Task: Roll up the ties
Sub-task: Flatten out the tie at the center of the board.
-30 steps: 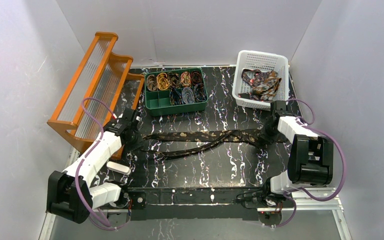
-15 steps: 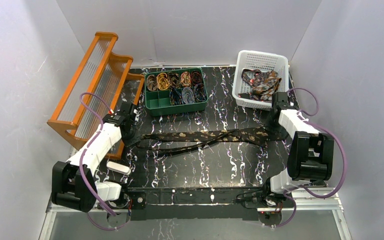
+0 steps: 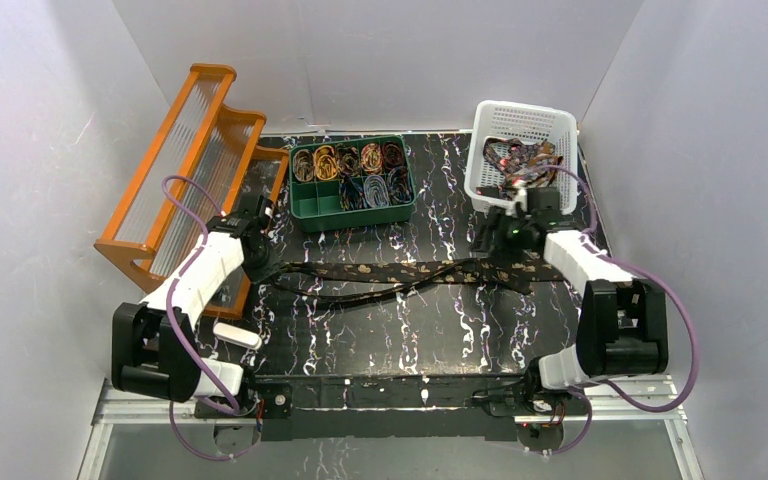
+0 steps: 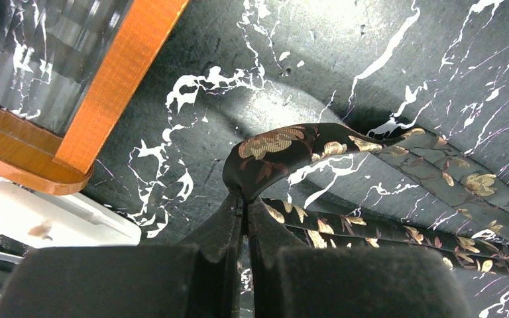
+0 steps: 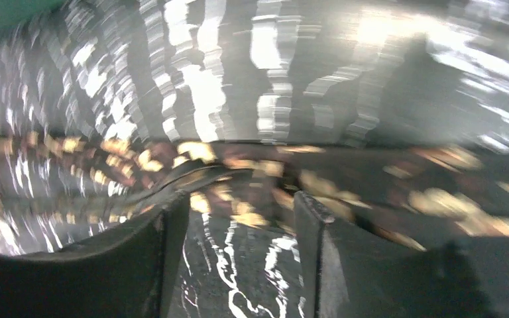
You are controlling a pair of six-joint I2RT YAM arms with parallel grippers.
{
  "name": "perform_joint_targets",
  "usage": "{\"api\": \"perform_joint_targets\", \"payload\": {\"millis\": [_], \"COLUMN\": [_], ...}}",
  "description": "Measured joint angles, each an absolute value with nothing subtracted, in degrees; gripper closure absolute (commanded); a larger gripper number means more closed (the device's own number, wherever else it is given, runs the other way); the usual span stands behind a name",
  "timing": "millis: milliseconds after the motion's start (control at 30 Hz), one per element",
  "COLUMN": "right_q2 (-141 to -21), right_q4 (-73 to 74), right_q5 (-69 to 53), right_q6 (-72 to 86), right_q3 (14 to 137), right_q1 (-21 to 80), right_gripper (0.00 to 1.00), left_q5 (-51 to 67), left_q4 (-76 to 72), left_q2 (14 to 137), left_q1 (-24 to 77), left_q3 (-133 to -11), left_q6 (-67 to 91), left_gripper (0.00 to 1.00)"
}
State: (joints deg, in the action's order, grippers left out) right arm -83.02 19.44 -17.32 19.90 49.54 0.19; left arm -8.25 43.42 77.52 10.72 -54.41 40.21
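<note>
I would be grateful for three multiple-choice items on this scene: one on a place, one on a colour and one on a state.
1. Where does the white basket stand?
A. at the far right of the table
B. between the arm bases
C. at the near left edge

2. What colour is the tray holding the rolled ties?
A. white
B. green
C. purple

3. What state is the left gripper in?
A. open above the basket
B. open on bare table
C. shut on the tie

Answers:
1 A, the top view shows it at the far right.
2 B, its walls and empty cell are green.
3 C, the left wrist view shows its fingers pinching the tie's folded end.
</note>
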Motion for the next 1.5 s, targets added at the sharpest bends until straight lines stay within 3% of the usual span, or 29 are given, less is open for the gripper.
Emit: {"api": "perform_joint_targets", "payload": {"millis": [167,267,567,767,867,1100,1267,1500], "right_q2": [-79.5,-78.0,-87.2,-89.9,-91.8,-95.4,-98.1,-109.7], "right_q4": [5.5,-4.3,-4.6,-4.4,-3.5,-1.7,6.8,32.7], "right_q5": [-22.8,-24.7,-29.5,-30.6,-30.5,-29.6,-37.1,-54.8], "right_q6": [6.4,-7.3,-34.6,-41.9,-44.1,-46.8,-44.6,-46.1], "right_q3": [43.8,40.4,44.4,44.5,44.9,46.7,56.6,82.4], "right_q1": [18.2,30.6,42.1,44.6,44.8,44.9,42.2,35.1], "right_gripper": [0.24,0.27,0.32,0.4,0.5,0.97,0.99,0.99], "left_q5": [-8.1,-8.1,-8.2,-8.4,-8.4,-8.7,-10.2,-11.2], "left_q4": [43.4,43.3,42.6,42.4,42.4,42.5,43.3,44.6], "left_q2": [77.5,77.5,76.3,76.2,76.2,76.2,76.1,75.8], "left_q1": [10.6,10.6,10.6,10.6,10.6,10.6,10.6,10.1], "left_q3": [-54.4,-54.4,-51.8,-51.4,-51.4,-51.3,-51.3,-52.0], "left_q6": [39.6,39.3,39.2,39.2,39.1,38.9,38.9,38.1], "left_gripper": [1.0,1.0,1.0,1.0,1.0,0.99,0.92,0.9]}}
